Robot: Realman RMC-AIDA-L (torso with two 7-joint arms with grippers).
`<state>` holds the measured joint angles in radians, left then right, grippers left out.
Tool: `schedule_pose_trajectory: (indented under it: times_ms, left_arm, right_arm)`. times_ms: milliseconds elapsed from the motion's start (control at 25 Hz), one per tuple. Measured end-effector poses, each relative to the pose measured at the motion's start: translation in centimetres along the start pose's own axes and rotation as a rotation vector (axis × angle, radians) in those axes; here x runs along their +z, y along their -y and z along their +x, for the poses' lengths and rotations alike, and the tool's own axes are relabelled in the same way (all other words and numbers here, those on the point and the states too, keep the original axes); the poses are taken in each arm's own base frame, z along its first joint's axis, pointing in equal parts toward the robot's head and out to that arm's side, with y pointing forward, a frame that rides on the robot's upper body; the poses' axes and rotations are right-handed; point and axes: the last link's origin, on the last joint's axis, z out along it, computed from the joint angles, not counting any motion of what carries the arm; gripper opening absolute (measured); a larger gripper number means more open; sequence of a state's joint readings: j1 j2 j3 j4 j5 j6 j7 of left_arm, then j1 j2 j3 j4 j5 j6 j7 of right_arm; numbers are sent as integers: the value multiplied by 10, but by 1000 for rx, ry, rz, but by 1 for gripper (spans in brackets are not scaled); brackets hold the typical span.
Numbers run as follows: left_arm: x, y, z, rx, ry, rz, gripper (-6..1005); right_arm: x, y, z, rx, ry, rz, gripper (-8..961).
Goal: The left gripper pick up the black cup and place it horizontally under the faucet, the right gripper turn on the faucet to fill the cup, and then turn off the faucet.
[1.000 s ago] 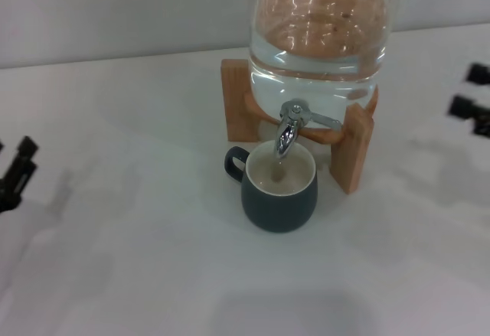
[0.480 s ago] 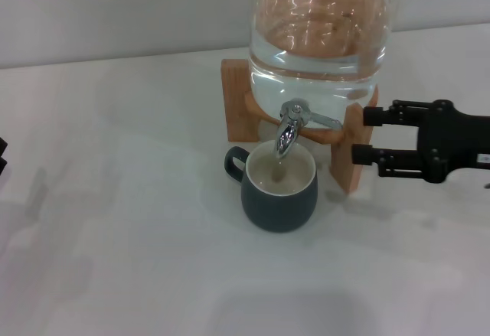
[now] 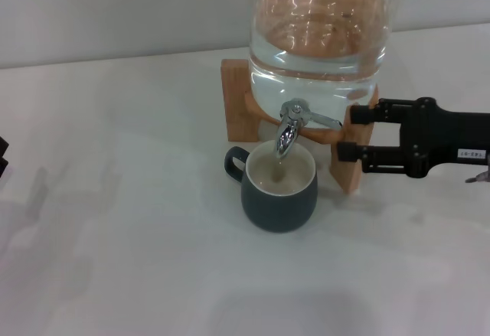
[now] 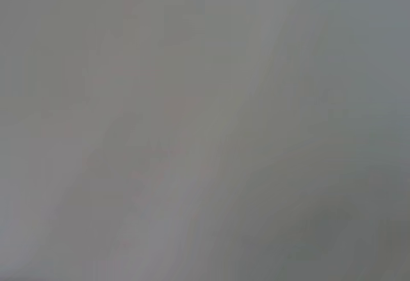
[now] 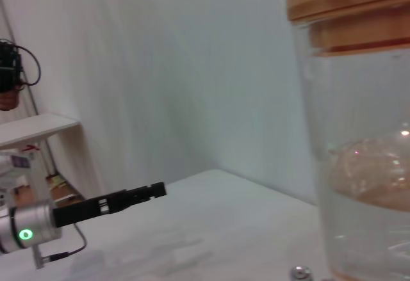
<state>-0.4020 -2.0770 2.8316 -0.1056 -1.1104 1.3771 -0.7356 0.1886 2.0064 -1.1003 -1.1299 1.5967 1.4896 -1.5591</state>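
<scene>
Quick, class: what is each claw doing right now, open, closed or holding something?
Left claw: at the table's left edge, barely in view; holding nothing, but whether open or closed cannot be told.
Right claw: open, holding nothing, fingers either side of the faucet lever's tip.

Plain white matte tabletop [image 3: 138, 259] fills most of head view, w/ soft grey shadows near the front edge and at left. Behind it a bare pale grey-white wall [image 3: 115, 7], meeting the tabletop's far edge in a straight line. Light is even and diffuse, no hard glare on the surface. Right wrist view: same pale wall [image 5: 192, 70], and far off a white shelf [image 5: 38, 128] w/ clutter under it, too small to tell what. Left wrist view: blank grey only.
</scene>
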Motion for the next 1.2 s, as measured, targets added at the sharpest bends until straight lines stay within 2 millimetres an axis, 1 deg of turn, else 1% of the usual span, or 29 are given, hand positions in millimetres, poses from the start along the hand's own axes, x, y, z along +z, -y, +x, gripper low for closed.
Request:
schedule_pose_trajectory:
  times_ms: [360, 800, 1000, 1200]
  left_arm:
    - [4, 0, 2, 5, -2, -4, 600]
    - [5, 1, 2, 12, 0, -3, 599]
    - [4, 1, 2, 14, 1, -2, 599]
    - [4, 1, 1, 19, 5, -3, 598]
  right_arm:
    - [12, -10, -4, -21, -14, -80, 722]
    - [17, -15, -7, -27, -10, -122, 722]
    - [15, -16, -6, -25, -7, -125, 722]
    - [6, -20, -6, -27, 1, -144, 722]
